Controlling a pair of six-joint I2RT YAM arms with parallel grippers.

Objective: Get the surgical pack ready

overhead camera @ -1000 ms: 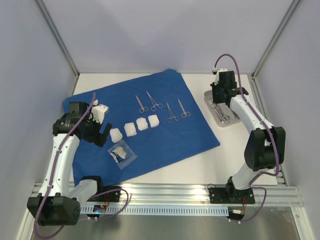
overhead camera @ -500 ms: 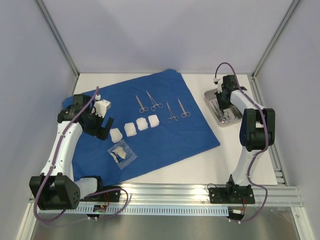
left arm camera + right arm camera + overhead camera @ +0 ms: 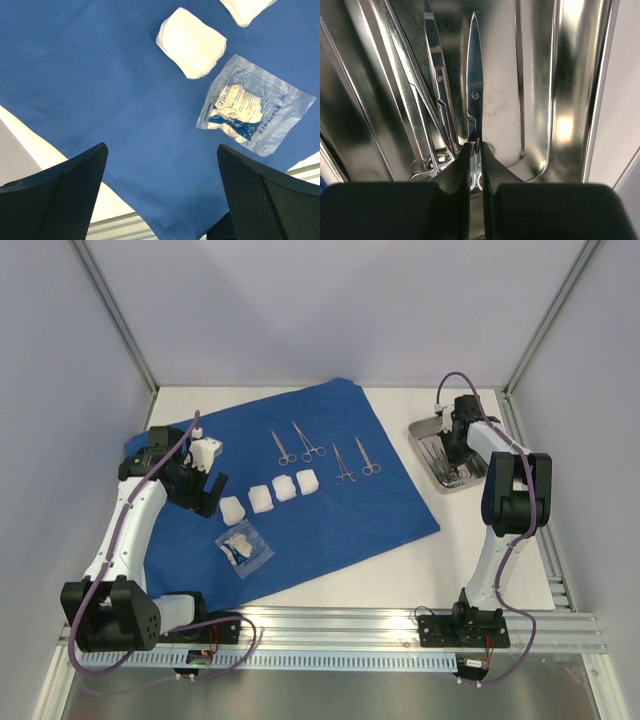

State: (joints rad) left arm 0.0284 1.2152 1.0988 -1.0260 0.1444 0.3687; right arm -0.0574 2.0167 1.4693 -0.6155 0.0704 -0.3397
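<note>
White tabletop (image 3: 380,575) bears the blue drape (image 3: 330,520), spread flat. The right pincer (image 3: 475,150) has settled lower into the steel tray (image 3: 540,75), pinched narrow but empty over scissors (image 3: 475,95) — likely the next instrument across. The left pincer (image 3: 161,165) hovers wide over the drape.

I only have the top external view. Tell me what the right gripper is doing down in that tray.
Observer: On the right wrist view, the right gripper is shut but empty over a pair of scissors near its handle end, with the blades pointing away from the camera.
Operator: Report what else is in the tray.
Observer: At least two more instruments lie beside the scissors on the steel tray, bunched together at the handles.
Operator: Now the left side.
Observer: The left gripper is wide open above the blue drape, holding nothing. A printed clear packet lies just ahead.
</note>
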